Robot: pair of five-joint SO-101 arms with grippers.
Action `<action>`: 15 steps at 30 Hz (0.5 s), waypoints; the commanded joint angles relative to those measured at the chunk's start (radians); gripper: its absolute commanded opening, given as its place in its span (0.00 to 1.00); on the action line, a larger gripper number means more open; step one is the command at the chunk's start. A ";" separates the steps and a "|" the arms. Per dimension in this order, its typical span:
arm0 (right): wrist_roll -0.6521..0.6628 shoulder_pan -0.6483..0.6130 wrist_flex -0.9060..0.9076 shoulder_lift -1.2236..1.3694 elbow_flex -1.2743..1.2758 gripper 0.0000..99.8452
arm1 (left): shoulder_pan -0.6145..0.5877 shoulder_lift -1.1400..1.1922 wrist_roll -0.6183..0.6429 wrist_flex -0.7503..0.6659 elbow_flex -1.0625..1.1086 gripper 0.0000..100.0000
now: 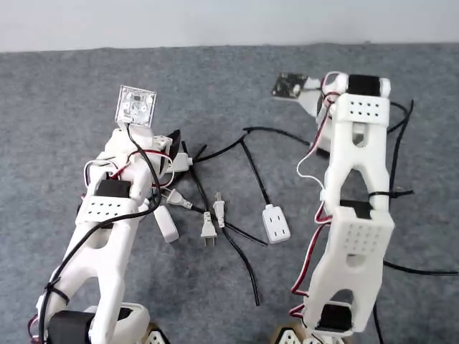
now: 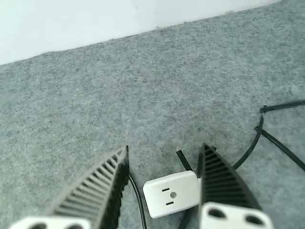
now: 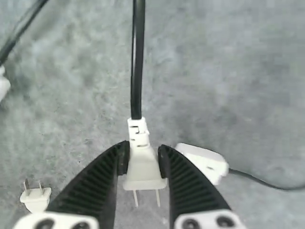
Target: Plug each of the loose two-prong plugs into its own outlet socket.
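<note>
Right gripper clenched on a white plastic two-prong plug, gripped by its flat sides. Black cord trails away and the prongs are left free, presumably so they can enter a slot. Left gripper spread, straddling a white rectangular plastic outlet socket on the grey carpet. Neither finger touches it, no clamp yet; likely meant to steady it. High view, centre of frame: two loose white plugs side by side, another white socket to their right.

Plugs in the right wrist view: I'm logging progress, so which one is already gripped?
The plug on the black cord, clamped in the right gripper with its prongs free. The small plug lies loose on the carpet.
</note>
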 commanded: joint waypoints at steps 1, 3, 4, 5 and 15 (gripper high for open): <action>-0.058 -0.041 0.002 -0.156 -0.017 0.01 | 0.006 -0.003 -0.011 -0.026 -0.013 0.23; -0.101 -0.062 0.002 -0.205 -0.017 0.01 | 0.006 -0.003 -0.011 -0.026 -0.013 0.23; -0.127 -0.076 0.002 -0.229 -0.017 0.01 | 0.006 -0.003 -0.011 -0.026 -0.013 0.23; -0.155 -0.091 0.002 -0.257 -0.017 0.01 | 0.006 -0.003 -0.009 -0.026 -0.013 0.23; -0.445 -0.260 -0.035 -0.513 -0.017 0.01 | 0.008 -0.043 -0.003 -0.021 -0.042 0.23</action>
